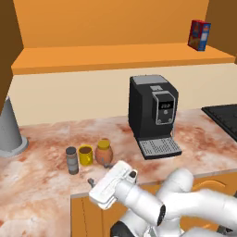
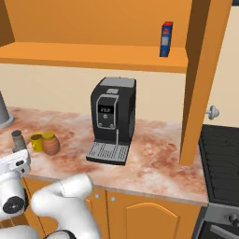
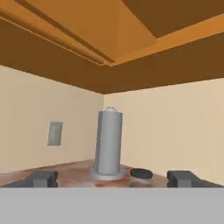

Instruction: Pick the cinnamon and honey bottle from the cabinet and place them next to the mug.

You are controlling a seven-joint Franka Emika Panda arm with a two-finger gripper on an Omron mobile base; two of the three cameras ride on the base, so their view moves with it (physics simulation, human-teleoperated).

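The cabinet point(image 1: 115, 58) hangs on the wall above the counter point(image 1: 41, 185), with its orange shelf open and darker brown panels at the sides. On the right end of the shelf stands a red and blue box point(image 1: 199, 34), upright. The counter below has a reddish marble top and orange doors underneath. A black coffee machine point(image 1: 152, 113) stands near the middle of the counter, against the cream wall, with its grey drip tray in front. To the far left of the counter stands a tall grey cylinder point(image 1: 10, 132) on a wider foot; the hand view shows it upright in the corner of the room. At the right edge, part of a dark stove point(image 2: 221, 158) is visible.

Three small things stand in a row on the counter, left of the coffee machine. The honey bottle point(image 1: 104, 152) is on the right, touching or just beside the mug point(image 1: 85, 155). The mug is in the middle. The cinnamon point(image 1: 71, 160) stands just beside the mug on its left, upright.

The white arm reaches low over the front edge of the counter, near this row. The gripper point(image 3: 112, 178) has its jaws wide apart, and nothing is between the fingertips point(image 3: 41, 178).
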